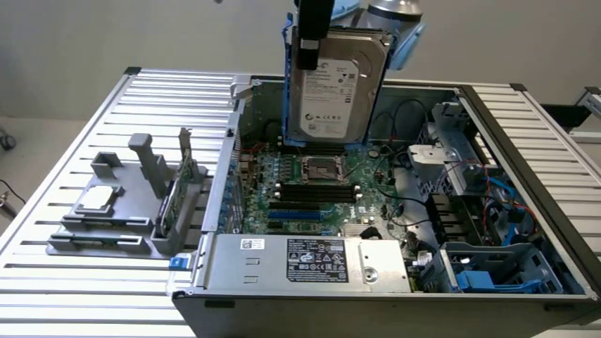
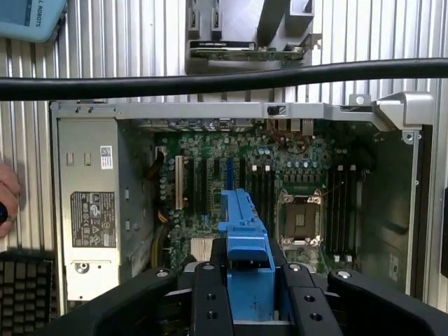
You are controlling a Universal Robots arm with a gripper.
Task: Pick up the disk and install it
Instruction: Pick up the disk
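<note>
The disk point(image 1: 333, 88), a silver-grey hard drive with a white label in a blue plastic bracket, hangs upright above the back of the open computer case point(image 1: 526, 141). My gripper point(image 1: 314, 56) is shut on it from above, with a black finger running down its labelled face. In the wrist view the blue bracket point(image 2: 245, 245) of the disk sticks out between my two black fingers point(image 2: 210, 301), clamped on both sides. It is above the motherboard point(image 2: 308, 175). The disk touches nothing in the case.
The case holds a CPU socket point(image 1: 319, 167), a power supply point(image 1: 314, 259) at the front and a blue drive bay point(image 1: 479, 278) at the exterior view's right. A grey fixture point(image 1: 112, 211) with a green card stands left of the case. A black cable point(image 2: 224, 80) crosses the wrist view. A hand point(image 2: 7, 196) is at the edge.
</note>
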